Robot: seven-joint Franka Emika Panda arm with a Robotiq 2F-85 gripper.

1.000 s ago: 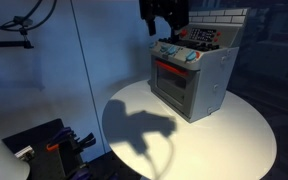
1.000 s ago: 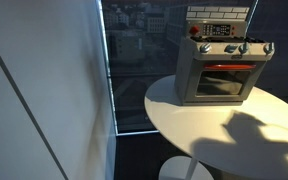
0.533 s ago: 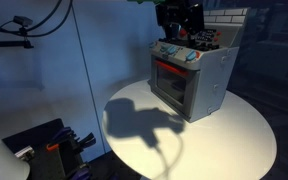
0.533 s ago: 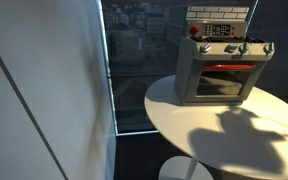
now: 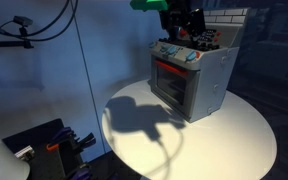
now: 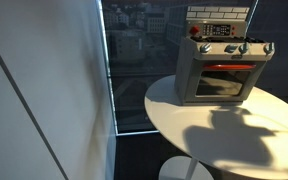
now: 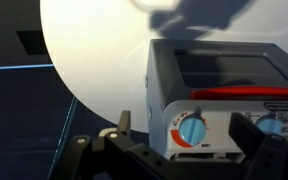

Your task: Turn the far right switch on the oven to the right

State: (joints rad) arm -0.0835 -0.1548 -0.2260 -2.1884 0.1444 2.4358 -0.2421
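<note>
The silver-grey toy oven (image 5: 209, 85) stands at the back of a round white table, with a dark door window under a red handle and a brick back panel. It also shows in an exterior view (image 6: 189, 75) and in the wrist view (image 7: 162, 75). The switch (image 5: 193, 57) is the right-end light-blue knob of the front row; it shows too in an exterior view (image 6: 267, 47). My gripper (image 5: 181, 34) hangs just above the oven's knob row. In the wrist view the gripper (image 7: 191, 150) is open and empty, and the switch (image 7: 191, 131) lies between its two dark fingers, not touched.
The round white table (image 5: 184, 145) carries only the oven and the arm's shadow; it also shows in an exterior view (image 6: 214, 135). A tall blue-lit panel (image 5: 44, 70) stands beside it. Dark equipment (image 5: 44, 148) sits low by the table. Other blue knobs (image 7: 274, 125) sit beside the switch.
My gripper has moved sideways over the oven's top toward the knob row. Its shadow on the table has shifted. The oven has not moved.
</note>
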